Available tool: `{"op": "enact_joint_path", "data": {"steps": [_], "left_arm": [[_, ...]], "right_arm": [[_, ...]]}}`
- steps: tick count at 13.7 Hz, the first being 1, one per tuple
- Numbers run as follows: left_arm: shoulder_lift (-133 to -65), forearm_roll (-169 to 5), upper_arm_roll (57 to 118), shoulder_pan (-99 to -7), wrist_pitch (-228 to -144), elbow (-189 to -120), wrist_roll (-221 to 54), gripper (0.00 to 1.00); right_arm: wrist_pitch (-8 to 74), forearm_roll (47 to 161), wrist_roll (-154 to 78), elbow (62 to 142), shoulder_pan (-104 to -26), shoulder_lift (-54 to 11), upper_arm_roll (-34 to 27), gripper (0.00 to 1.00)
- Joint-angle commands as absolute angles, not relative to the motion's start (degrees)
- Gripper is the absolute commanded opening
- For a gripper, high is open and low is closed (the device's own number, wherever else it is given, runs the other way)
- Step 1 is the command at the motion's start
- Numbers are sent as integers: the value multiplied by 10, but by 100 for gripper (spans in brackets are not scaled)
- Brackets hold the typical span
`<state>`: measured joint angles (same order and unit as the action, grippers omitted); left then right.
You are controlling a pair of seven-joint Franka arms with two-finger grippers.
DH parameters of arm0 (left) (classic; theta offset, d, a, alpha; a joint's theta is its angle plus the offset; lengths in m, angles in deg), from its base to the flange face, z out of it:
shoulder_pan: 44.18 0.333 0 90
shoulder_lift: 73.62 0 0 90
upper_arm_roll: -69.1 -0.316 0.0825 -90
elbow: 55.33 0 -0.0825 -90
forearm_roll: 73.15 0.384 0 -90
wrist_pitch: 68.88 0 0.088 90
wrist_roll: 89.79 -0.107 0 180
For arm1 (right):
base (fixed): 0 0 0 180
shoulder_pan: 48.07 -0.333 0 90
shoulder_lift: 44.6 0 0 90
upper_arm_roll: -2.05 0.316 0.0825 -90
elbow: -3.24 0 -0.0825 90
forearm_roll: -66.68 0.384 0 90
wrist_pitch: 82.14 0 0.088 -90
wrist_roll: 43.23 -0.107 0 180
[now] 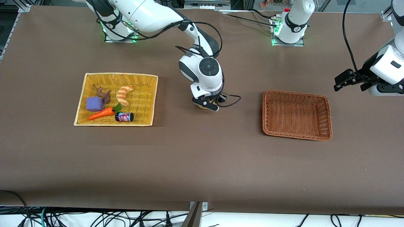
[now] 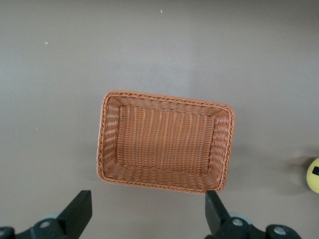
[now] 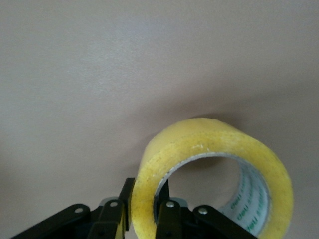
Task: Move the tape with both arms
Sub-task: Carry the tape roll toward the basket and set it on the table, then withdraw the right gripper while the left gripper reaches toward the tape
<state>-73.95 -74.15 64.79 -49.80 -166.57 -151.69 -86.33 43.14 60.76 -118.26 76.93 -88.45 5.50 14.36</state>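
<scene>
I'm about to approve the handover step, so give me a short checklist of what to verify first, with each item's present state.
1. Right gripper pinches the wall of the tape: ok.
2. Tape set down on the table between the two baskets: cannot tell whether it touches.
3. Left gripper open: ok.
4. Left gripper near the tape: not ok; it waits over the table at the left arm's end.
5. Brown basket has room for the tape: ok.
6. Other items remain in the yellow basket: ok.
</scene>
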Motion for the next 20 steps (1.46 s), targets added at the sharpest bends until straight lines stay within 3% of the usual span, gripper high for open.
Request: {"op": "enact_joint_path", "data": {"steps": [1,3,4,5,6,8,12,15,20], "left_arm": [[-739,-743,648,-500,-1662,-1513,-870,100],[-741,-744,649,-505,-1660,-1513,-871,100],[-752,-745,649,-506,-1650,-1512,-871,100],[-756,-745,651,-508,-1649,-1512,-871,100],[-763,-746,652,-513,-1638,-1512,-872,100],[-765,-747,663,-526,-1633,-1511,-871,100],[-772,-760,670,-562,-1613,-1512,-867,100],[-792,-761,706,-603,-1616,-1511,-858,100],[-881,-761,795,-629,-1708,-1512,-851,100]], "right_arm": [[425,597,-1194,748,-889,65,142,41],[426,596,-1194,748,-889,68,141,42],[425,596,-1193,748,-889,67,141,54],[419,589,-1187,747,-889,62,136,83],[410,564,-1182,747,-889,51,127,100],[365,524,-1136,746,-873,22,123,100],[238,533,-839,751,-760,-68,123,100],[189,565,-673,751,-666,-108,123,100],[157,625,-560,750,-522,-149,123,100]]}}
